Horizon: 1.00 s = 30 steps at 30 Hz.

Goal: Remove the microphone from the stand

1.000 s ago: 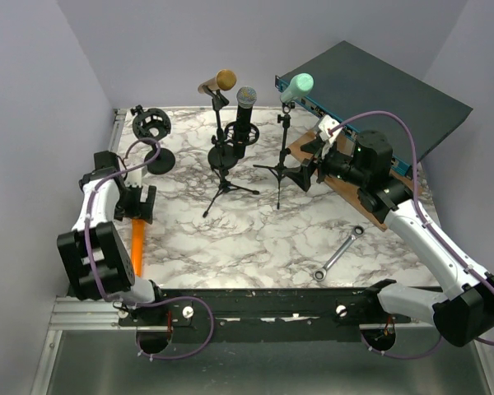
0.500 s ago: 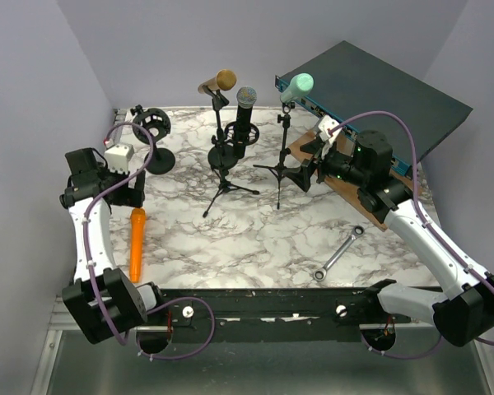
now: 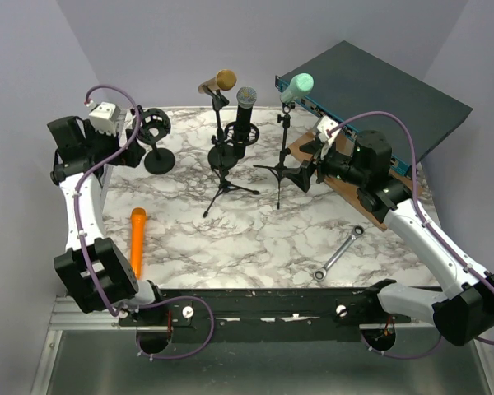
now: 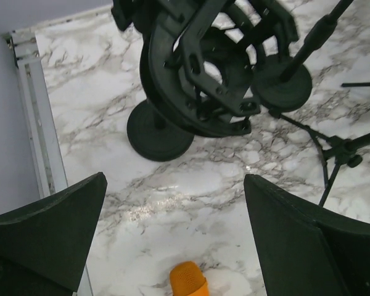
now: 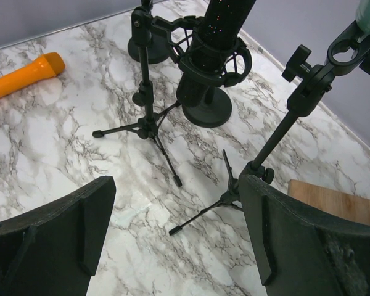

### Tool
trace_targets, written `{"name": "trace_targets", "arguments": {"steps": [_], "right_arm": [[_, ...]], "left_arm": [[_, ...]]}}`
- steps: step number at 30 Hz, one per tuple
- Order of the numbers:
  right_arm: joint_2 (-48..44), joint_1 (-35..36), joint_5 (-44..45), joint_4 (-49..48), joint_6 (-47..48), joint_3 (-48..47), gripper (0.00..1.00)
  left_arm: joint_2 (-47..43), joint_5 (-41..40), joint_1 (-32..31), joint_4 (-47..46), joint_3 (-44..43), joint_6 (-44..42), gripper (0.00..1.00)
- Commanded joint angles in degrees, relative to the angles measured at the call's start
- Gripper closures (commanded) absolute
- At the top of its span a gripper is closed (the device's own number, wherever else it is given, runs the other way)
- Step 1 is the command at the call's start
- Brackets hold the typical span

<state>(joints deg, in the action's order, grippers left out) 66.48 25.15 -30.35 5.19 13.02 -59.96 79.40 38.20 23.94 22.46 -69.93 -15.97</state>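
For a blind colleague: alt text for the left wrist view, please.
An empty black shock mount on a round-based stand fills the top, over a marble table. The left pincer is open and empty; an orange mic pokes in at the bottom edge.

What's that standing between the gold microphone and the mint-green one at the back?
A black microphone with a sparkly head, upright on a round-based stand. The overhead view shows it between the two.
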Motion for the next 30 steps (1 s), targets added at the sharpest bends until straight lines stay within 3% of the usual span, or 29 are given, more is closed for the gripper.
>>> {"name": "trace_targets", "arguments": {"steps": [1, 5, 12, 22, 30], "right_arm": [[0.62, 0.39, -1.51, -0.99, 0.64, 0.38, 0.1], [1.14, 0.42, -1.82, -1.06, 0.55, 0.29, 0.1], [1.15, 0.65, -1.82, -1.06, 0.49, 0.24, 0.1], [2.07, 0.85, -1.64, -0.94, 0.39, 0.16, 0.1], [2.81, 1.04, -1.64, -0.19, 0.37, -1.01, 0.1]], "left_arm": [[1.33, 10.01, 0.43, 4.15, -6.92, 4.99, 0.03], [3.82, 13.17, 0.44, 6.28, -10.39, 11.3, 0.02], [10.37, 10.95, 0.4, 6.01, -15.66, 21.55, 0.01], [19.02, 13.29, 0.08, 5.42, -23.56, 28.48, 0.02], [22.6, 15.86, -1.09, 4.1, -23.9, 32.04, 0.05]]}}
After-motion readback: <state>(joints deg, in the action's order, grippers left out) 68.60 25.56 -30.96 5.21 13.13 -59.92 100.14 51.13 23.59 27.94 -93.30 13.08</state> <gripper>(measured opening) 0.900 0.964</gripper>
